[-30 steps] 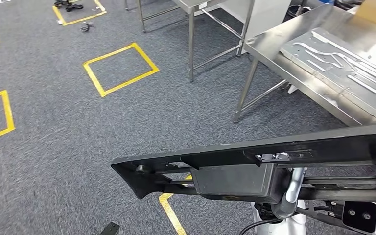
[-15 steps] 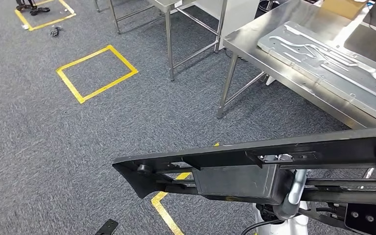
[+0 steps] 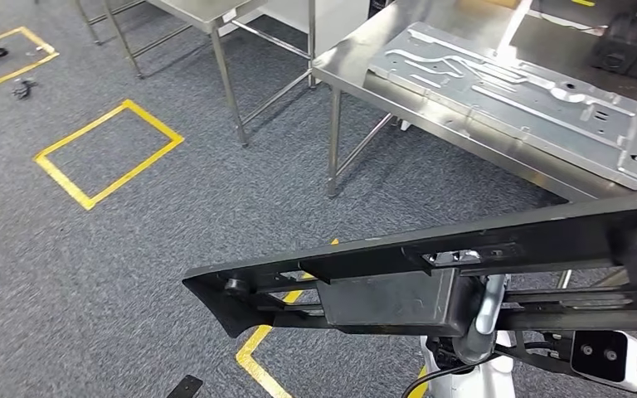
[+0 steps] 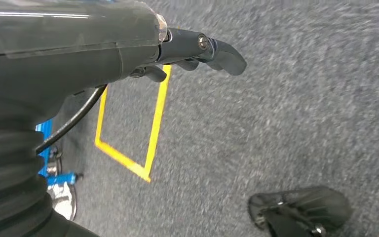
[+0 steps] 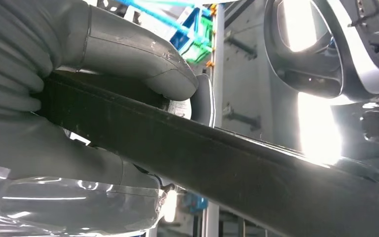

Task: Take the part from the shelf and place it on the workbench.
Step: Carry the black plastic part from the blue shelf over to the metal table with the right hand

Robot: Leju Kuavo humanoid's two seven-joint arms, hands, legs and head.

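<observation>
While the robot stands on grey carpet (image 3: 133, 232), the long black plastic trim part (image 3: 431, 265) stretches straight across the lower head view, its long axis running nearly level with a slight upward tilt toward the robot's right. Its pointed, tapered end aims to the robot's left, and one boxy black housing hangs from its middle. It hangs in the air on the near side of the stainless steel workbench (image 3: 344, 58), not touching it.

From the right wrist camera, the right hand (image 5: 103, 98) has this part: the thick grey thumb (image 5: 143, 52) presses over one edge of the dark bar (image 5: 256, 173) and the palm backs it from the other side, so the grip is closed on it.

Seen from the left wrist, the left hand (image 4: 197, 49) hangs over the carpet with dark fingers (image 4: 224, 54) held open, only slightly bent; they hold nothing.

On the workbench lies one flat silver stamped metal panel (image 3: 531, 99), with two black ribbed boxes (image 3: 630, 46) at the far corner; their contents cannot be made out. Left of the workbench stands a second steel table (image 3: 207, 16). Two yellow tape squares (image 3: 108, 153) mark the carpet left of it, with more yellow tape (image 3: 257, 361) just under the part.
</observation>
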